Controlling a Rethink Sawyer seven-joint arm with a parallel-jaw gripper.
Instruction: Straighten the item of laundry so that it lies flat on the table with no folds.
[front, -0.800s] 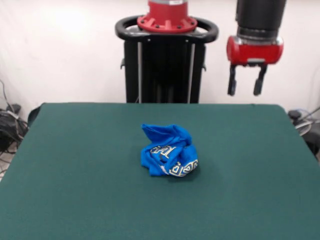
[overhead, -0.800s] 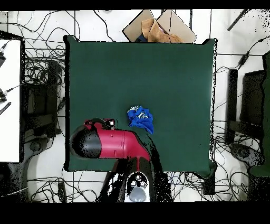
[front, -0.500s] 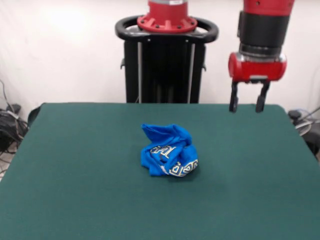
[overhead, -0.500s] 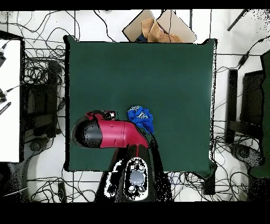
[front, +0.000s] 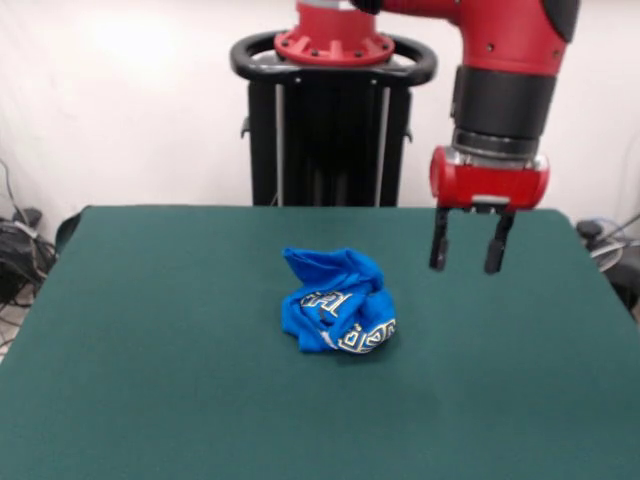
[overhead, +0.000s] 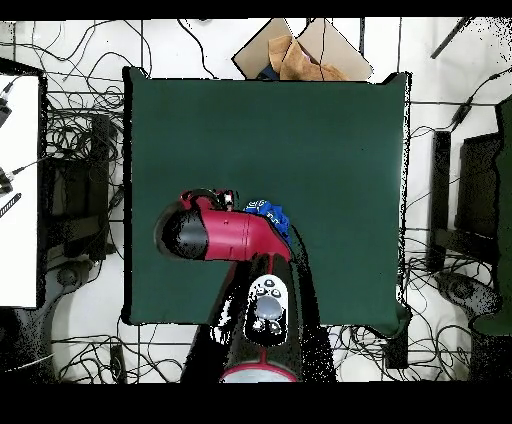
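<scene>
The bright blue T-shirt (front: 337, 313) lies crumpled in a tight heap near the middle of the dark green table (front: 150, 330); bits of white and yellow print show on its front. In the overhead view only a small part of the shirt (overhead: 270, 211) shows, as the red arm covers the rest. My gripper (front: 467, 258) hangs above the table, to the right of the shirt and about level with it from front to back in the front view. Its two black fingers point down with a gap between them and hold nothing. From above, the red wrist (overhead: 205, 228) and the rest of the arm over the table show.
The robot's black pedestal (front: 330, 130) stands behind the table's far edge. A cardboard box (overhead: 300, 52) lies on the floor past the table's far edge in the overhead view. Cables cover the floor around the table.
My gripper has come down and moved left in the front view, closer to the shirt. The shirt has not moved.
</scene>
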